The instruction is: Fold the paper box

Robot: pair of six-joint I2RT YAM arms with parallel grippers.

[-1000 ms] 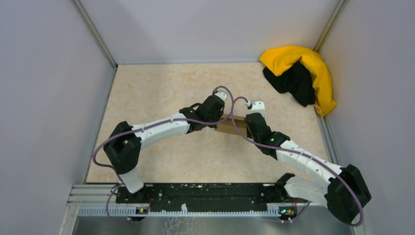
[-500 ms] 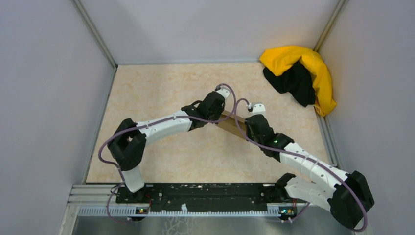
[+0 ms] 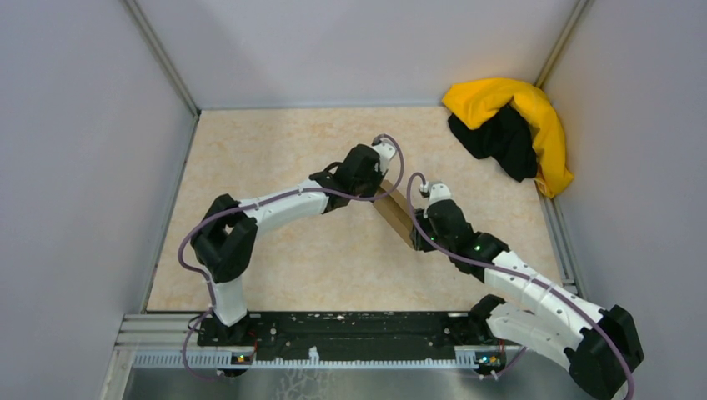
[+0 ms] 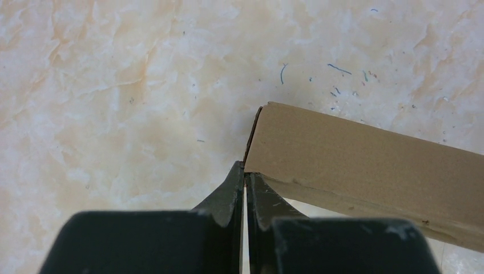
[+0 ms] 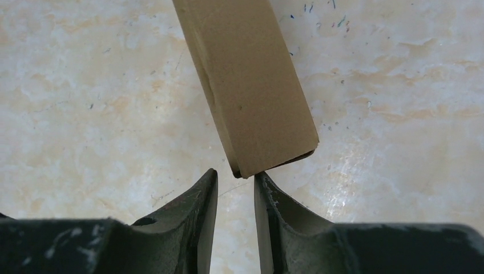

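Observation:
The paper box (image 3: 393,214) is a narrow folded brown cardboard box lying diagonally between my two grippers. My left gripper (image 3: 375,185) is at its far end. In the left wrist view its jaws (image 4: 244,171) are shut, pinching the thin end edge of the box (image 4: 365,165) at the near corner. My right gripper (image 3: 419,231) is at the box's near end. In the right wrist view it (image 5: 235,174) is open a little, and the box's end corner (image 5: 251,85) sits just above its fingertips, touching the right one.
A yellow-and-black cloth heap (image 3: 510,129) lies in the far right corner. Grey walls (image 3: 92,167) close in the beige tabletop (image 3: 275,150) on three sides. The black mounting rail (image 3: 350,329) runs along the near edge.
The box has swung from nearly level to a steep diagonal. My left gripper moved farther away and right with its end. My right gripper moved nearer and slightly left.

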